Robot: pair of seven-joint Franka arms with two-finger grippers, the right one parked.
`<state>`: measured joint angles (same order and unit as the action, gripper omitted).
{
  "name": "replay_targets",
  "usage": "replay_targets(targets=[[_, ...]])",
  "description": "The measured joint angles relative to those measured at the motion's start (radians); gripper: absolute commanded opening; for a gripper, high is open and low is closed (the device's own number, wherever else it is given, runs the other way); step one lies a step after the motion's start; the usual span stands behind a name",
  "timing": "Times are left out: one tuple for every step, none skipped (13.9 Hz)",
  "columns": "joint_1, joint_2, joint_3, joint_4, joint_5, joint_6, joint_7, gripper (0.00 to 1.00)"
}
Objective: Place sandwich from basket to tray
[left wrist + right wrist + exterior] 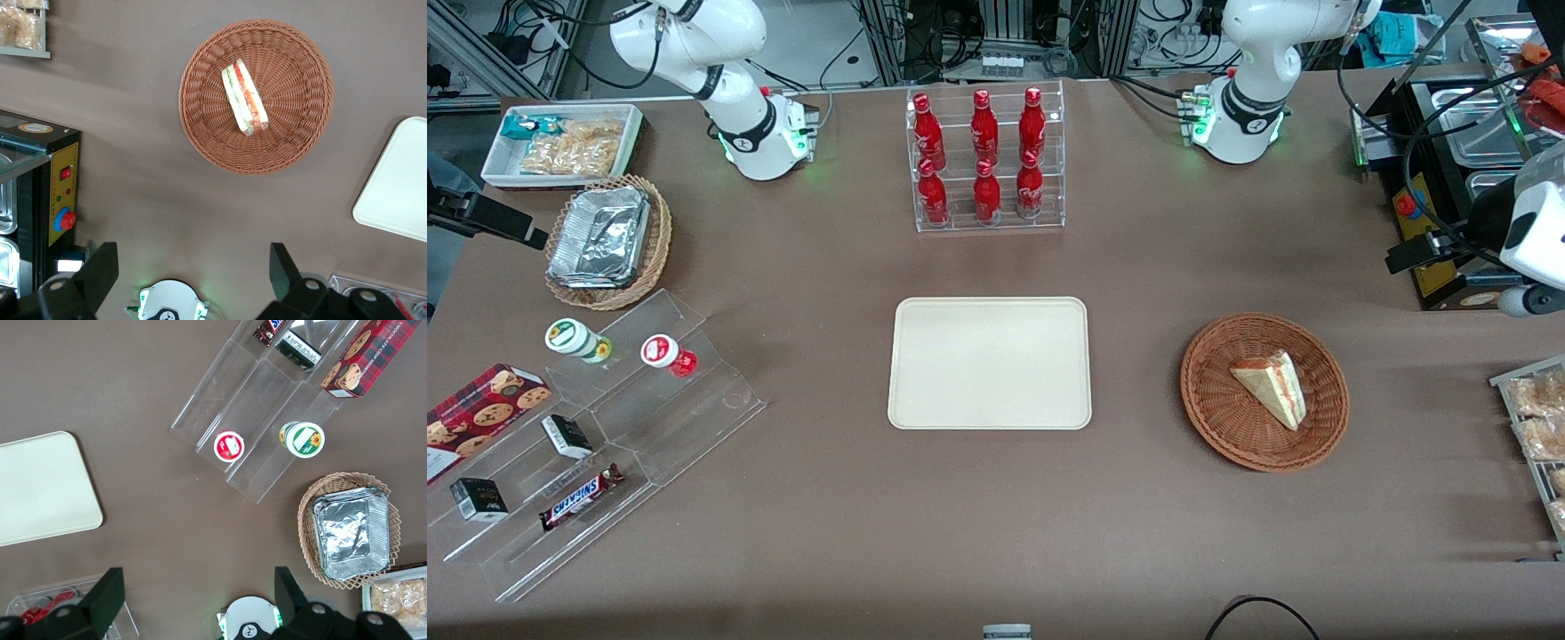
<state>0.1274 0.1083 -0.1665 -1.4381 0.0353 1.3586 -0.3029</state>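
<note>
The sandwich [1272,386], a pale wedge with a red and green filling, lies in the round reddish-brown basket [1218,418]. From the left wrist view the sandwich [244,98] rests near the middle of the basket [293,140]. The cream tray [989,362] lies flat and bare beside the basket, toward the parked arm's end; two of the tray's corners [400,187] show in the wrist view. My gripper [193,267] hangs high over bare table between the basket and the working arm's base [167,303], open, with nothing between its fingers [100,267].
A clear rack of red bottles [985,158] stands farther from the front camera than the tray. A black machine with a red button [1432,222] and a wire rack of snacks [1538,427] sit at the working arm's end. Stepped acrylic shelves [605,427] lie toward the parked arm's end.
</note>
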Motion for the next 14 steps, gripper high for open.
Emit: replay_targets(targets=[[0.0, -0.001, 0.001, 0.006, 0.0, 0.0, -0.001, 1.0], [0.001, -0.001, 0.002, 0.011, 0.0, 0.0, -0.001, 1.0], [0.002, -0.001, 0.004, 0.014, 0.0, 0.0, -0.001, 1.0], [0.003, 0.001, 0.006, 0.013, 0.0, 0.001, -0.001, 1.0], [0.007, 0.006, 0.007, 0.01, 0.0, 0.01, -0.001, 1.0], [0.013, 0.014, 0.008, 0.001, 0.0, 0.031, -0.001, 1.0], [0.02, 0.027, 0.009, -0.013, 0.0, 0.053, -0.001, 1.0], [0.026, 0.046, 0.012, -0.036, 0.0, 0.083, -0.002, 1.0], [0.029, 0.071, 0.014, -0.066, 0.0, 0.116, -0.011, 1.0], [0.032, 0.101, 0.016, -0.092, 0.0, 0.148, -0.042, 1.0], [0.034, 0.136, 0.019, -0.106, 0.0, 0.175, -0.088, 1.0], [0.036, 0.171, 0.022, -0.11, 0.0, 0.205, -0.14, 1.0], [0.036, 0.207, 0.023, -0.112, 0.0, 0.245, -0.209, 1.0], [0.034, 0.244, 0.023, -0.114, 0.0, 0.291, -0.302, 1.0]])
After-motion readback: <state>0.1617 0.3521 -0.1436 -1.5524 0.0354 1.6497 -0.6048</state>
